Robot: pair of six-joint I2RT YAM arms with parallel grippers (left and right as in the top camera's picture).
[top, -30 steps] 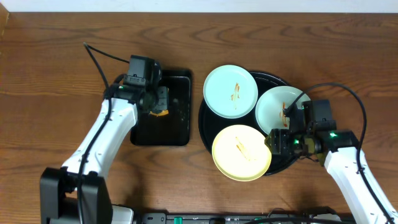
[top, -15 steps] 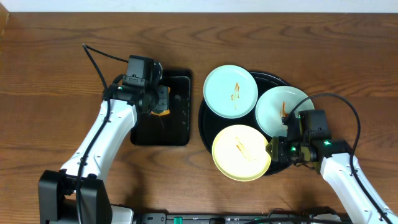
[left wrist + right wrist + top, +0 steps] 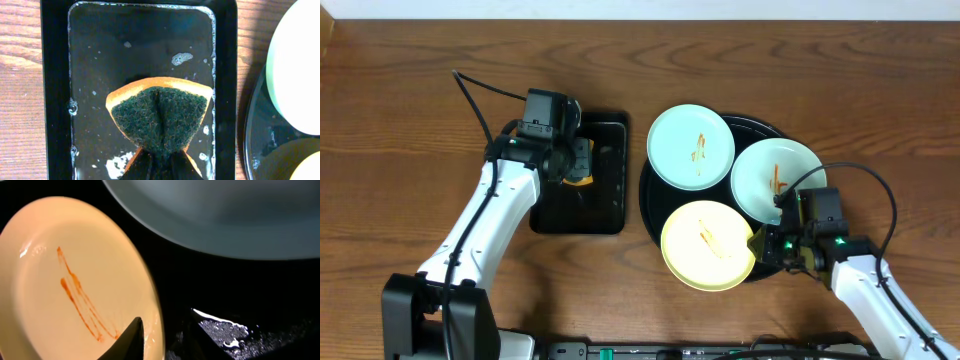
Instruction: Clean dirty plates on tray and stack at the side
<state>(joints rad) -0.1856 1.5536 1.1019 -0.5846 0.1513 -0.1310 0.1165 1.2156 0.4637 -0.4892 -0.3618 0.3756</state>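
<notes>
Overhead view of a wooden table [image 3: 410, 90] with two robot arms. A round black tray [image 3: 761, 128] sits right of centre and carries three round plates. A far blue-green plate [image 3: 675, 135] overhangs the tray's far-left rim, and its thin orange smear runs roughly far to near. A right blue-green plate [image 3: 755, 185] lies just beside it, with a similar far-to-near smear. A yellow plate [image 3: 685, 255] lies nearest the robot, overlapping the tray's near rim; its smear runs diagonally from far-left to near-right. The right gripper [image 3: 165, 322] is at the yellow plate's right edge, jaws apart, one finger over the plate's surface and the other past the rim above the wet tray, so the rim sits between them. To the left, a rectangular black tray [image 3: 50, 100] holds water and foam. The left gripper [image 3: 576, 160] hangs over it, clamped on a sponge [image 3: 160, 112] pinched into a fan, green face up with an orange edge.
</notes>
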